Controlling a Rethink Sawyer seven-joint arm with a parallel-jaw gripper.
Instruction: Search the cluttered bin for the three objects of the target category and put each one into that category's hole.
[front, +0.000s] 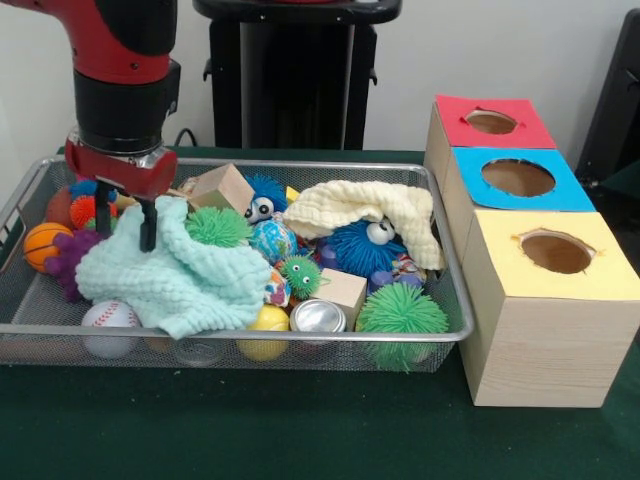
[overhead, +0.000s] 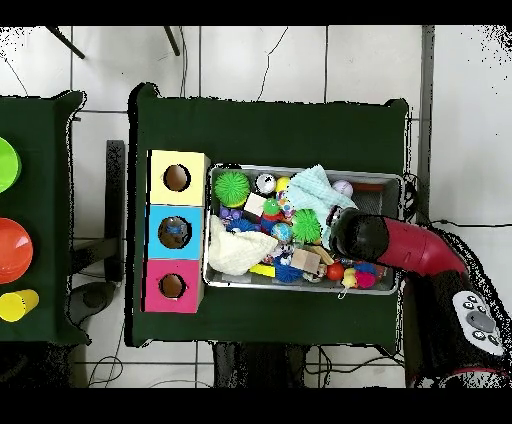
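Observation:
A wire bin (front: 330, 165) holds mixed clutter. My gripper (front: 125, 225) hangs at its left end, open, its black fingers (front: 148, 225) down at the upper left edge of a mint cloth (front: 175, 275), with nothing visibly gripped. Around it lie a basketball (front: 45, 243), a baseball (front: 110, 318), a wooden block (front: 222, 187), green spiky balls (front: 400, 315), a blue fuzzy ball with eyes (front: 360, 248), a can (front: 318, 317) and a yellow cloth (front: 370, 205). In the overhead view the arm's wrist (overhead: 352, 232) hides the gripper, beside the mint cloth (overhead: 318, 190).
Right of the bin stand three wooden boxes with round holes: red top (front: 490, 122), blue top (front: 518, 178), yellow top (front: 555, 252). Overhead they line the bin's left side (overhead: 175, 232). A second table at the far left carries coloured bowls (overhead: 12, 245).

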